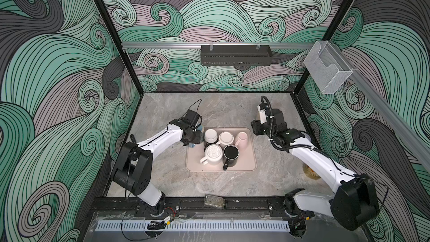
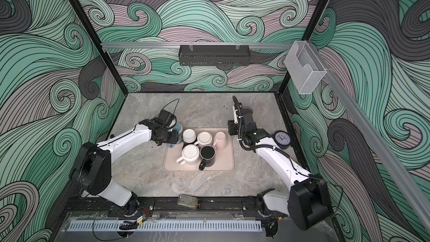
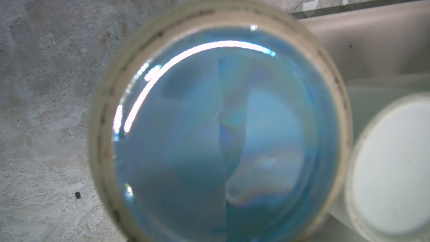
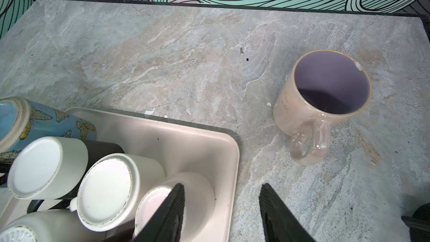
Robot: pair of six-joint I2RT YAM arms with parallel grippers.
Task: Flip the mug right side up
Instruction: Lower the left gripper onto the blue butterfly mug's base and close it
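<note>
Left gripper (image 1: pixel 195 137) at the blue mug (image 3: pixel 221 136), clamped or not I cannot tell; I'd grip squarely before flipping.

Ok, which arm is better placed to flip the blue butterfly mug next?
Left. The left gripper is at the blue mug by the tray's left edge; the mug's base fills its wrist view. The right gripper hangs open and empty at the tray's opposite end, by the pink mug.

The round blue butterfly-printed ceramic mug (image 3: pixel 221 136) has a glossy, iridescent glazed base ringed by rough unglazed clay. The grey stone-patterned tabletop (image 4: pixel 162 54) looks matt, the pale pink plastic tray (image 4: pixel 223 140) smooth.
</note>
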